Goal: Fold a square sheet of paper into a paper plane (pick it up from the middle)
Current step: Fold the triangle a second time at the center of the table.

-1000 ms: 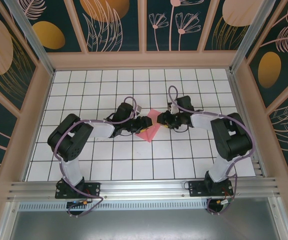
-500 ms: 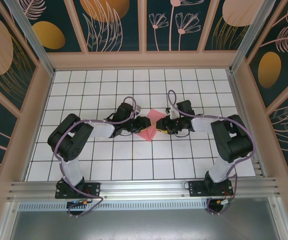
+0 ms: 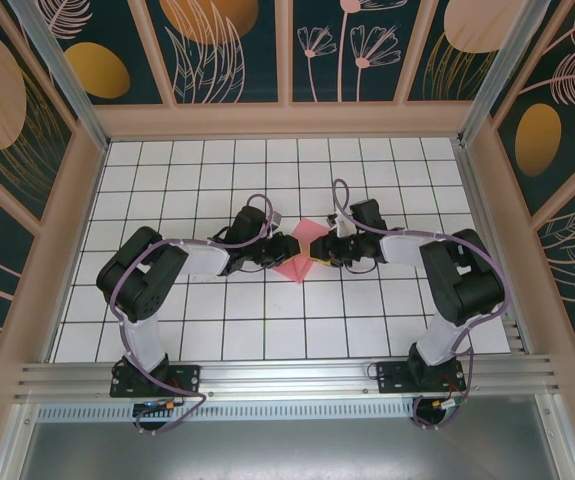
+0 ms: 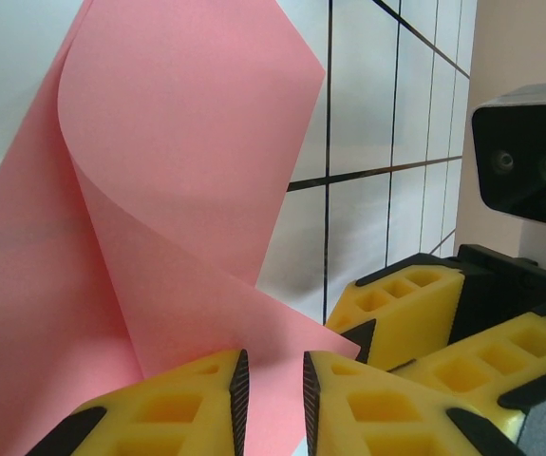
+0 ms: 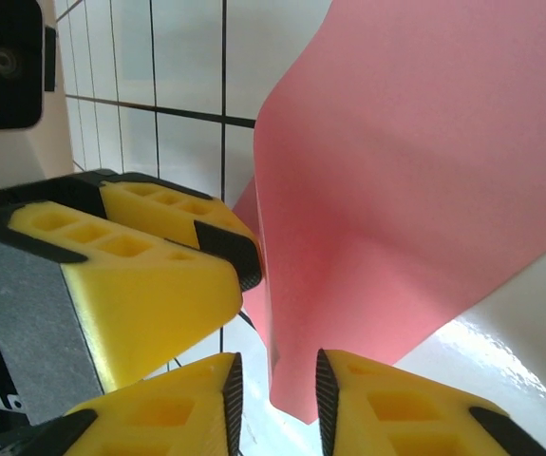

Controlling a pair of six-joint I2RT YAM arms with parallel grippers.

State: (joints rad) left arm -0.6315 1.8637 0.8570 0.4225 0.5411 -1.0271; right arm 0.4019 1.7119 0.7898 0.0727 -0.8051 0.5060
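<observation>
The pink-red square sheet of paper [image 3: 295,267] sits at the table's middle, bent up into a curl between my two grippers. In the left wrist view the paper [image 4: 187,171] rises in a curved flap beyond my left gripper [image 4: 273,389], whose jaws stand a narrow gap apart with the sheet lying behind them. The right gripper's yellow fingers [image 4: 405,313] are close on the right. In the right wrist view the paper [image 5: 405,190] hangs with its lower corner between the narrowly parted jaws of my right gripper [image 5: 274,389]. The left gripper's fingers [image 5: 149,285] touch the sheet's edge.
The white grid table [image 3: 217,320] stretches on all sides, fenced by wooden walls [image 3: 77,230]. Both arms reach inward, with my left gripper [image 3: 288,247] and right gripper [image 3: 317,249] almost tip to tip. The right wrist camera housing [image 4: 529,152] shows near the left view's edge.
My right gripper has slid left, closing in on the paper and the left gripper. The sheet has bunched up shorter between them. The left arm has barely moved.
</observation>
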